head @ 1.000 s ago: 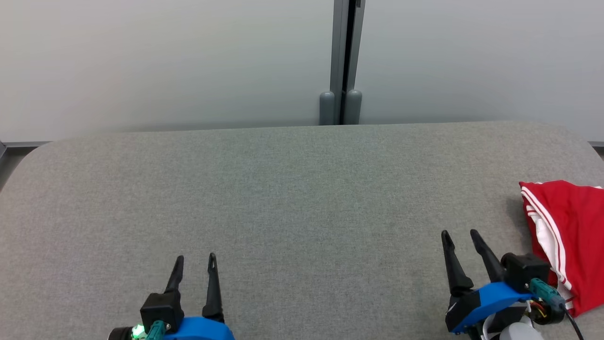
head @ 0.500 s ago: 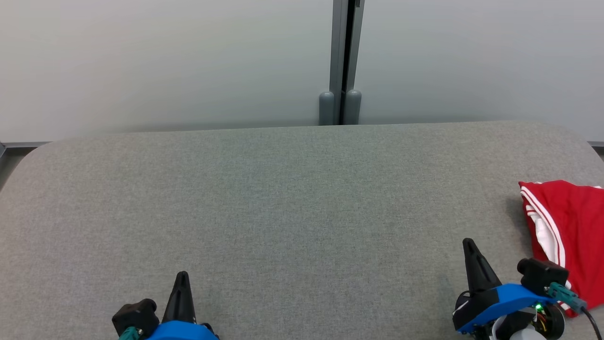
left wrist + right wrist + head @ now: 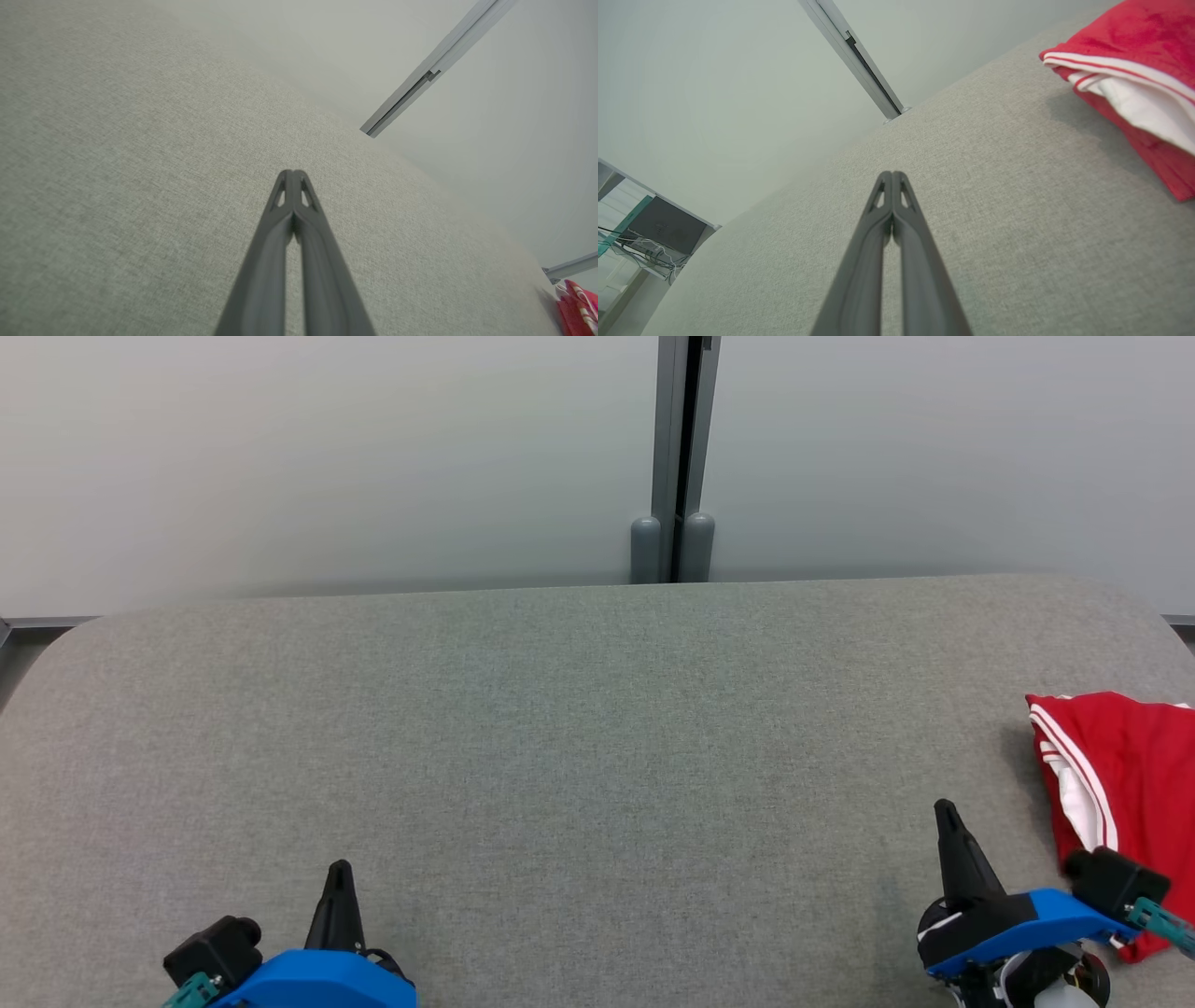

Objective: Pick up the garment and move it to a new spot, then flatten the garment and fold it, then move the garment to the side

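Garment (image 3: pixel 1120 775): red with white stripe trim, lying in layers at the far right of the grey worktop (image 3: pixel 560 728), partly cut off by the right edge of the head view. It reads as already folded and set aside. I therefore judge the step in hand to be the close-out of the last one: clearing the arms without undoing the fold. Left end effector (image 3: pixel 338 882): clenched on nothing, tips meeting in its wrist view, low at the near left and well apart from the garment. Right end effector (image 3: pixel 945 817): likewise clenched and empty, at the near right, tips over bare worktop beside the garment. Its wrist hardware (image 3: pixel 1106 882) overlaps the garment's near corner in the head view; I cannot tell whether they touch. To do this well, draw the right arm straight back toward the robot, not sideways to the right, so the wrist hardware does not drag that corner and open the layers. Keep both end effectors closed so no tip snags the trim. The left arm has free room. Afterwards check that the striped edge lies square; if the near corner has lifted, one light press should settle it.
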